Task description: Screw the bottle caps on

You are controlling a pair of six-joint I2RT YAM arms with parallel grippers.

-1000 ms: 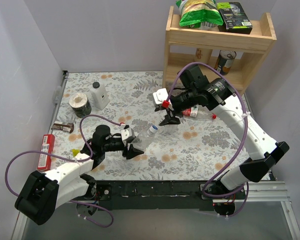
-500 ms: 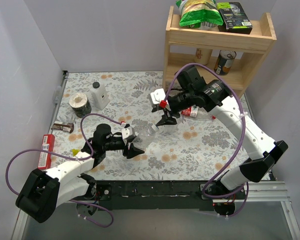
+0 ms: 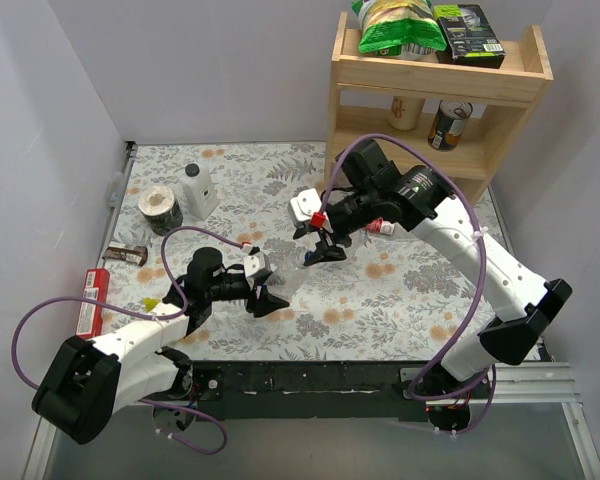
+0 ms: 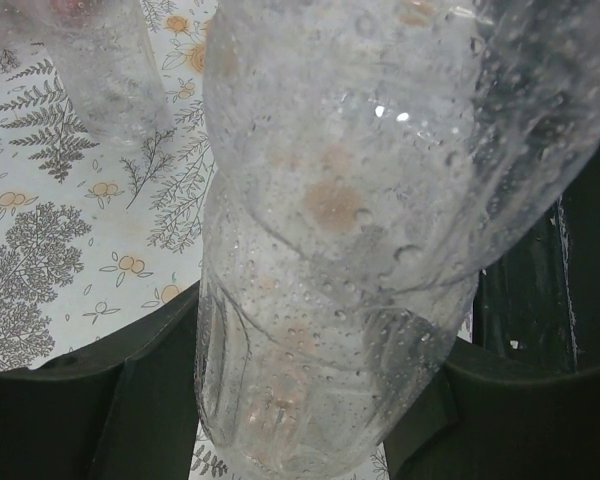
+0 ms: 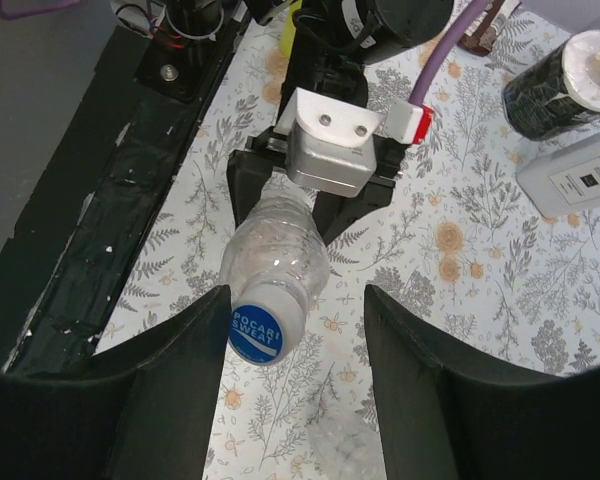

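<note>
A clear bottle [image 5: 277, 245] with a blue cap [image 5: 257, 330] on its neck is held tilted above the table, my left gripper [image 4: 310, 400] shut on its body. In the top view this bottle [image 3: 283, 282] sticks out of the left gripper [image 3: 263, 290] toward the right gripper [image 3: 320, 248]. My right gripper [image 5: 298, 300] is open around the cap; the cap sits against the left finger [image 5: 170, 380], with a gap to the right one. A second clear bottle [image 5: 345, 445] lies on the table below. A bottle with a red label [image 3: 385, 225] lies behind the right arm.
A white opaque bottle with a black cap [image 3: 198, 190] and a dark roll [image 3: 160, 210] stand at the back left. A candy bar [image 3: 127, 254] and a red box [image 3: 95, 300] lie at the left edge. A wooden shelf [image 3: 435, 90] stands at the back right.
The right gripper has moved left and down onto the held bottle's cap, and its jaws have narrowed a little. The left arm and bottle have stayed put.
</note>
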